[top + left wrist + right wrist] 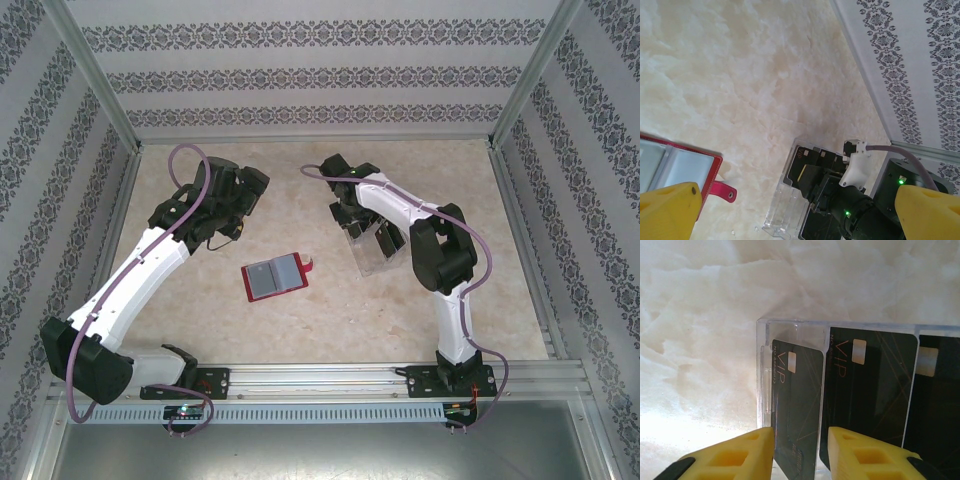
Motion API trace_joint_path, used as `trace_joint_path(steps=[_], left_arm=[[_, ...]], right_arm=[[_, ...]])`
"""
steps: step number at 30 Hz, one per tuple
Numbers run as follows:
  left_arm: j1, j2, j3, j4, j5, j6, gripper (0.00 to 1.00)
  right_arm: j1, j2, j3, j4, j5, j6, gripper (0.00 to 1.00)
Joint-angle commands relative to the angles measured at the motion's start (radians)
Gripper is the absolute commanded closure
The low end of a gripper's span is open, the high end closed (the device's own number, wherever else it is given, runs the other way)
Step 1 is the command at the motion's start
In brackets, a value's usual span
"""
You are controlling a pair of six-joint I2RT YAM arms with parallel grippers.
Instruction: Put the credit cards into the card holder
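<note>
Right gripper point(800, 436), low centre in its wrist view, straddles the leftmost black card point(797, 390) in the clear rack point(763, 365); clamped or not, I cannot tell.

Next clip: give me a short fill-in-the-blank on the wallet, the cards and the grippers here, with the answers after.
1. The card holder lies ___ on the table, its greyish inside facing up.
2. The credit cards stand in a clear plastic rack, and the word printed on them is ___.
3. The right gripper has one card between its fingers, which are coloured ___.
Missing words: open; VIP; yellow.
</note>
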Motion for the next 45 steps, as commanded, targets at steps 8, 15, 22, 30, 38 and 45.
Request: trace_joint_path(steps=[8,15,22,30,38,45], left_arm=[[-0.016,0.005,-0.012,0.054,0.019,0.015,0.0],[-0.016,0.007,-0.014,0.062,0.021,0.02,0.0],[-0.016,0.009,-0.016,0.07,0.026,0.023,0.0],[-0.017,0.009,-0.022,0.081,0.029,0.033,0.0],[-0.019,0.017,-0.058,0.075,-0.011,0.056,0.0],[-0.019,0.021,-0.133,0.047,-0.076,0.11,0.0]], right_arm=[[0.012,-0.004,-0.012,-0.026,0.008,0.003,0.71],[0.012,0.002,-0.014,-0.027,-0.004,0.005,0.79],[0.008,-0.001,-0.015,-0.028,-0.016,0.007,0.9],[-0.002,-0.014,-0.001,-0.033,-0.049,0.006,1.0],[-0.007,-0.063,0.009,-0.025,-0.094,0.015,1.0],[-0.009,-0.113,0.005,-0.018,-0.09,0.013,1.0]])
